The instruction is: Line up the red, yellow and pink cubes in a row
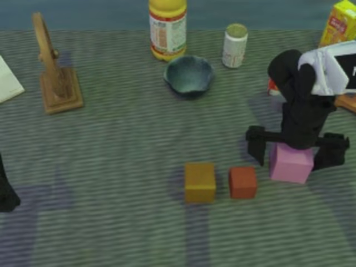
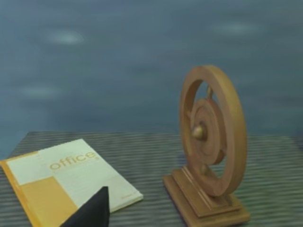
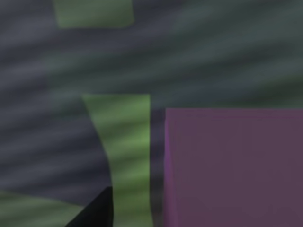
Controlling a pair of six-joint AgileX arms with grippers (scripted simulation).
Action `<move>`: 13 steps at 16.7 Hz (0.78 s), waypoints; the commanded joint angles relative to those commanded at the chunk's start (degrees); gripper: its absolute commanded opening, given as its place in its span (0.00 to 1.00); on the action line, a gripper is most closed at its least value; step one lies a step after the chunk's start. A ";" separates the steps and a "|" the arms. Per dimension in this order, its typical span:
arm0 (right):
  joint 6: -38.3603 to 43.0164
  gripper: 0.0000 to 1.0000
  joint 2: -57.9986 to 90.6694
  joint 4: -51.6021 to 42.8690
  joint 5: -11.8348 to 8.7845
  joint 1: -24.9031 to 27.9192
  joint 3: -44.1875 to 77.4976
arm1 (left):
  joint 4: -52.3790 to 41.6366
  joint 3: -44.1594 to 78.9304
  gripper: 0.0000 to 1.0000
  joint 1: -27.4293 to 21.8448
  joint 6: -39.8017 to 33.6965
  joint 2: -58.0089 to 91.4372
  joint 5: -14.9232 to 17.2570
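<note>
Yellow cube point(image 1: 199, 182), red cube point(image 1: 243, 182), pink cube point(image 1: 291, 163) between right gripper's point(image 1: 295, 151) spread fingers point(image 1: 256, 144), empty bowl point(image 1: 188, 75).

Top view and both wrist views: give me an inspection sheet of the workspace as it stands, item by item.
Surface: table with a grey striped covering.
Job's things: yellow cube, red cube and pink cube stand in a rough row, apart from one another; pink sits slightly farther back.
Clutter: wooden wheel stand, office booklet, dark bowl, yellow bottle, white jar, yellow carton.
Grippers: right tool open, its fingers straddling the pink cube with gaps either side; left tool parked at the table's left edge.
Cables: nothing seen.
Surroundings: plain blue-grey backdrop behind the table.
</note>
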 joint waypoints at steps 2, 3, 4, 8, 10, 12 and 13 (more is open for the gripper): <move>0.00 0.62 0.00 0.00 0.00 0.00 0.00 | 0.00 0.00 1.00 0.00 0.00 0.00 0.00; 0.00 0.55 0.00 0.00 0.00 0.00 0.00 | 0.00 0.00 1.00 0.00 0.00 0.00 0.00; 0.00 0.47 0.00 0.00 0.00 0.00 0.00 | 0.00 0.00 1.00 0.00 0.00 0.00 0.00; 0.00 0.17 0.00 0.00 0.00 0.00 0.00 | 0.00 0.00 1.00 0.00 0.00 0.00 0.00; 0.00 0.02 0.00 0.00 0.00 0.00 0.00 | 0.00 0.00 1.00 0.00 0.00 0.00 0.00; 0.00 0.00 0.00 0.00 0.00 0.00 0.00 | 0.00 0.00 1.00 0.00 0.00 0.00 0.00; 0.00 0.00 0.00 0.00 0.00 0.00 0.00 | 0.00 0.00 1.00 0.00 0.00 0.00 0.00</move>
